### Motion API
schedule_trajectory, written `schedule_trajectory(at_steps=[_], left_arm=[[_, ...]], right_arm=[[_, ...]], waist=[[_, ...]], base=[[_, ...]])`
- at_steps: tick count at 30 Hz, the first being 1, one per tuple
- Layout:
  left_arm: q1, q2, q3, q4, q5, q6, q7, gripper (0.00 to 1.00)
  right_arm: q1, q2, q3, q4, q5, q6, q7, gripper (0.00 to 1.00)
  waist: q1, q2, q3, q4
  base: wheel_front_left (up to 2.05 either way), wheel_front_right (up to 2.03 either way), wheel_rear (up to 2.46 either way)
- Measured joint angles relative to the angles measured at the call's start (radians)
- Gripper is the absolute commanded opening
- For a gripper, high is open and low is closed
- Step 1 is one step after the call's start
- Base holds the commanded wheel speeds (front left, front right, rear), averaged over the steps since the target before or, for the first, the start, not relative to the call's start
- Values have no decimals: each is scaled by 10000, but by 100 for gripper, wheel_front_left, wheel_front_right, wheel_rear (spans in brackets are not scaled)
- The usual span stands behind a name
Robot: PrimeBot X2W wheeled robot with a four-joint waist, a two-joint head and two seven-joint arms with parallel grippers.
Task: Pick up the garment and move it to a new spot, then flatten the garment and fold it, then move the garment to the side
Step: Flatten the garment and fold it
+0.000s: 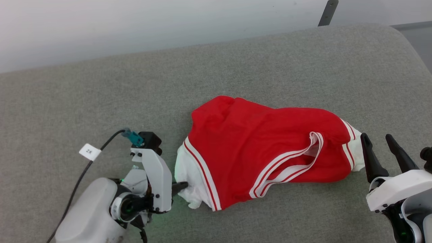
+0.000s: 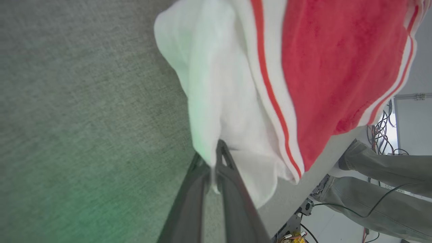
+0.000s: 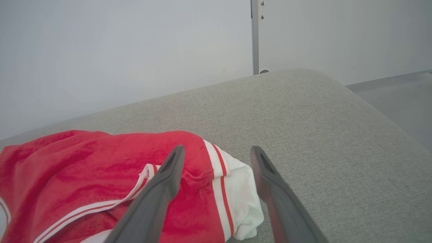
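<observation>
The garment (image 1: 256, 152) is a red shirt with white sleeve ends and striped trim, lying bunched on the grey padded surface (image 1: 270, 60). My left gripper (image 1: 180, 186) reaches in from the lower left and is shut on the garment's left white sleeve (image 2: 229, 111); in the left wrist view its fingertips (image 2: 211, 155) pinch a fold of that white cloth. My right gripper (image 1: 377, 138) stands open just right of the other white sleeve (image 3: 239, 192), fingers apart (image 3: 217, 150), the left finger at the sleeve's outer edge, nothing between them.
A black cable with a white tag (image 1: 89, 152) runs along my left arm. The pad's right edge curves down near my right gripper. A person's trousered legs (image 2: 381, 168) and loose wires (image 2: 383, 130) lie past the pad's edge. A metal post (image 1: 328, 12) stands behind.
</observation>
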Motion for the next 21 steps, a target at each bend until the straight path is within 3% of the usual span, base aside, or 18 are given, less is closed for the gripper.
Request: schedule_trajectory(at_steps=[6, 13, 21], left_arm=[[-216, 127, 75, 359, -92, -128, -107, 0], [-313, 652, 399, 403, -173, -165, -190, 0], [-163, 1528, 880, 238, -203, 157, -186, 0]], right_arm=[[-21, -92, -8, 88, 21, 0, -159, 100], [-12, -165, -21, 198, 35, 0, -259, 100], [50, -295, 10, 320, 107, 0, -291, 100]], waist=[[0, 0, 11, 33], [0, 0, -60, 175], [0, 0, -216, 372]], base=[[0, 0, 0], [0, 0, 0], [0, 0, 0]])
